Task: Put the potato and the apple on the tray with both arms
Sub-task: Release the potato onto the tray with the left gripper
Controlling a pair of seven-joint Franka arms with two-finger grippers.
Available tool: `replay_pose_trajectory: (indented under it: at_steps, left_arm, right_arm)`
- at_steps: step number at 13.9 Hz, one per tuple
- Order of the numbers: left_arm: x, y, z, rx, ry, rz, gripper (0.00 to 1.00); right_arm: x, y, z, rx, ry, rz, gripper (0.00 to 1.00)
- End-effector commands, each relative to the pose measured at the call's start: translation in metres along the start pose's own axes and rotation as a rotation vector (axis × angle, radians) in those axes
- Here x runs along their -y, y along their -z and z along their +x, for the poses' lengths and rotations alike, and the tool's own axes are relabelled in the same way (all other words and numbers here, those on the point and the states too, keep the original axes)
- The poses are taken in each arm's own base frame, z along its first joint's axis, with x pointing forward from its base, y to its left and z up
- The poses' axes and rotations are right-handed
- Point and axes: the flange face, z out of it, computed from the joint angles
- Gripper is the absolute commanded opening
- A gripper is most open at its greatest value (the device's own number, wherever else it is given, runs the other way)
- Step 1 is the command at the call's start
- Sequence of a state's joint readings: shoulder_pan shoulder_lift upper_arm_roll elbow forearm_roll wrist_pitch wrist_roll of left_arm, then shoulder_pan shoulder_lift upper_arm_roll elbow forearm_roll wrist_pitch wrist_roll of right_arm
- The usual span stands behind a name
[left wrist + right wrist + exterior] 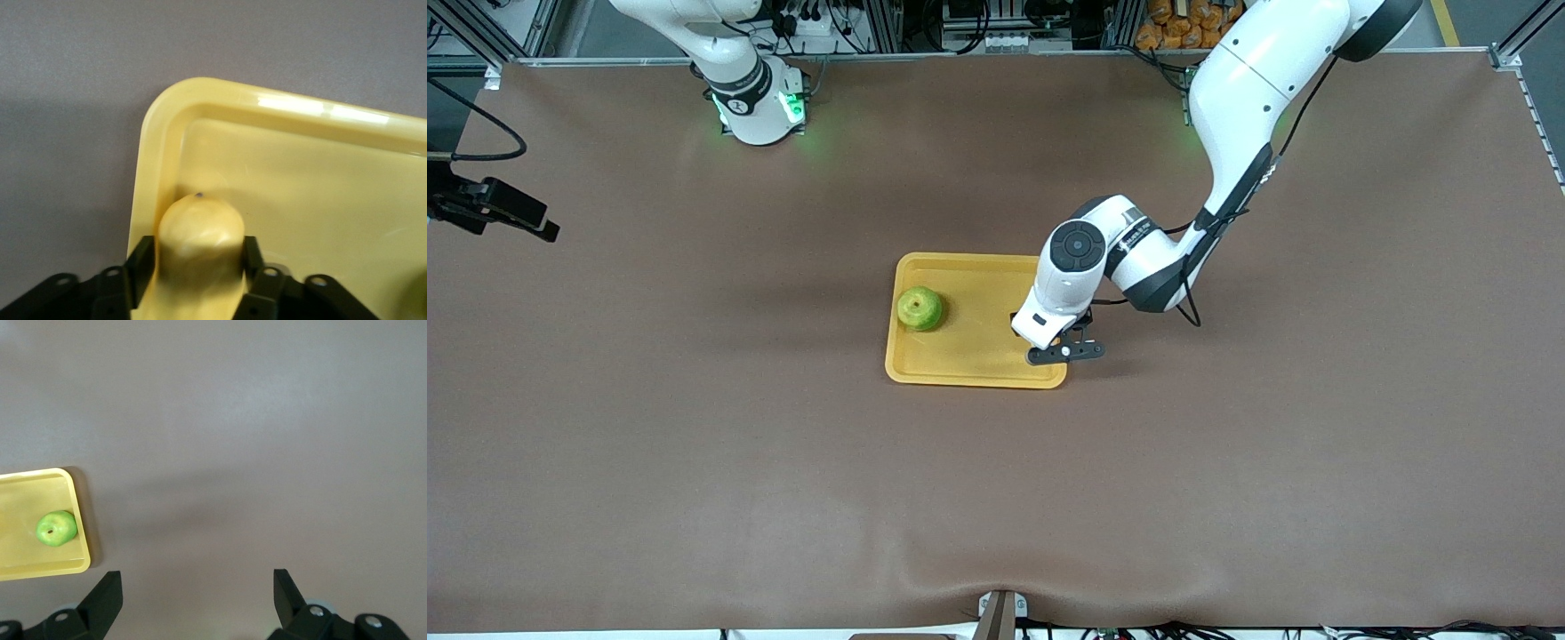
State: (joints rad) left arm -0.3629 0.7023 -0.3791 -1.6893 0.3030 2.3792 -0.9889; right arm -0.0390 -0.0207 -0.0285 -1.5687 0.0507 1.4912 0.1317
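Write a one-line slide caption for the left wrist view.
Left gripper opening around the potato, releasing it at a corner of the tray, just inside the rim.

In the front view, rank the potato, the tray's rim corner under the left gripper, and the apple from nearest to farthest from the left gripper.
1. potato, between the left gripper's fingers.
2. tray corner, just under the gripper, toward the left arm's end.
3. apple, on the tray toward the right arm's end.

A robotics lab; aluminium framing [507, 31] and cables [996, 22] edge the table [694, 444].
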Motion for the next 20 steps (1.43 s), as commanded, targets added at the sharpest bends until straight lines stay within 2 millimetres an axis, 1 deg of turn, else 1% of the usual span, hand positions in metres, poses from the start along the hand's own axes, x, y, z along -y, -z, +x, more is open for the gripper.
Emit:
replay_pose_trajectory:
  at_steps: [1,3,4,5,6,7,8,10,11,13,14,17,20]
  left_arm:
    - [-0.002,0.007,0.003,-0.028,0.013,0.023,1.0]
    - [-0.001,0.009,0.005,-0.032,0.015,0.02,1.0]
    - [0.0,0.011,0.007,-0.033,0.018,0.02,1.0]
    - [0.0,0.017,0.008,-0.041,0.018,0.017,1.0]
    - [0.003,0.022,0.011,-0.04,0.022,0.031,1.0]
    - [0.007,0.034,0.014,-0.045,0.024,0.045,1.0]
    - [0.011,0.053,0.019,-0.058,0.024,0.055,1.0]
    - [0.024,0.089,0.029,-0.077,0.026,0.078,1.0]
    - [0.032,0.107,0.034,-0.083,0.029,0.087,1.0]
    - [0.053,0.142,0.047,-0.085,0.008,0.106,1.0]
    - [0.061,0.161,0.052,-0.072,-0.005,0.103,1.0]
    - [0.088,0.221,0.068,-0.02,-0.041,0.143,1.0]
    - [0.121,0.275,0.085,0.003,-0.079,0.179,1.0]
  right_arm:
    - [0.001,0.007,-0.01,0.017,-0.055,-0.004,1.0]
    - [0.005,0.008,-0.012,0.034,-0.035,-0.014,1.0]
    - [0.013,0.007,-0.011,0.034,-0.022,-0.018,1.0]
    - [0.022,0.006,-0.012,0.034,-0.002,-0.034,1.0]
    - [0.023,0.004,-0.011,0.034,-0.001,-0.051,1.0]
    - [0.022,0.002,-0.009,0.038,-0.002,-0.057,1.0]
    - [0.021,0.004,-0.009,0.033,-0.003,-0.056,1.0]
    - [0.023,0.017,-0.011,0.01,-0.002,-0.055,1.0]
    - [0.021,0.019,-0.012,0.015,-0.004,-0.053,1.0]
    - [0.021,0.02,-0.012,0.012,-0.004,-0.052,1.0]
    - [0.02,0.021,-0.012,0.01,-0.005,-0.056,1.0]
    - [0.017,0.022,-0.01,0.001,-0.009,-0.054,1.0]
    - [0.014,0.025,-0.011,-0.005,-0.015,-0.051,1.0]
